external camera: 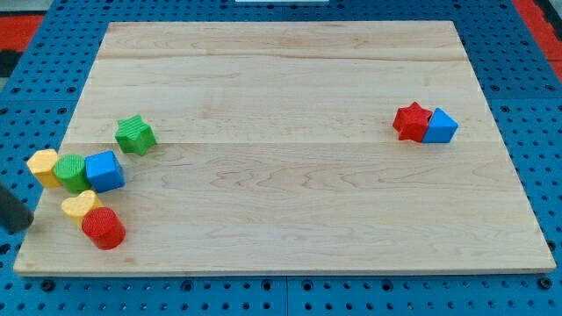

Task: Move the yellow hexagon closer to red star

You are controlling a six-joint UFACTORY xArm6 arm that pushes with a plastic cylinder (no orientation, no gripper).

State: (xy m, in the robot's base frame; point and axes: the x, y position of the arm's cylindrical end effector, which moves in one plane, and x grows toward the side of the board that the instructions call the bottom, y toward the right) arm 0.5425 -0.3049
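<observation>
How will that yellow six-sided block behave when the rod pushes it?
The yellow hexagon looks squat and flat-bottomed, so it should slide, not roll. It touches the green block, which may drag along. My tip sits below-left of it.

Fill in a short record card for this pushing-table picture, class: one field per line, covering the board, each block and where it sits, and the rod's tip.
board: wooden board on a blue pegboard
target pair: red star touching blue block, the view's right
block to move: yellow hexagon, far left edge
row beside it: green cylinder, blue cube
above row: green star, apart
below row: yellow heart against red cylinder
my tip: dark rod at the left edge, very end not clearly visible
</observation>
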